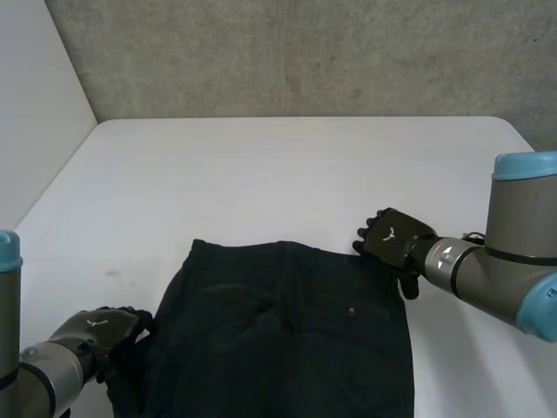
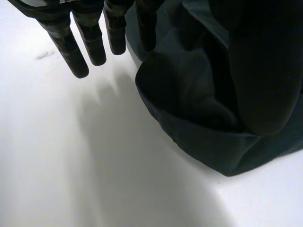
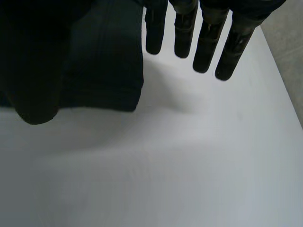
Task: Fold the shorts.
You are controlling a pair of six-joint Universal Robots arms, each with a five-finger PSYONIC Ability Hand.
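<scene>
Dark navy shorts (image 1: 287,340) lie flat on the white table (image 1: 287,165), close to its near edge. My left hand (image 1: 100,333) rests at the shorts' left edge. In the left wrist view its straight fingers (image 2: 71,47) hang over bare table beside a rumpled corner of the shorts (image 2: 199,118), and its thumb (image 2: 265,80) is above the cloth. My right hand (image 1: 392,239) sits at the shorts' far right corner. In the right wrist view its fingers (image 3: 206,47) are straight above the table, just off the shorts' corner (image 3: 109,61). Both hands are open.
A grey wall (image 1: 305,52) runs behind the table's far edge, with a white panel (image 1: 35,104) at the left. Bare white tabletop stretches beyond the shorts and to both sides.
</scene>
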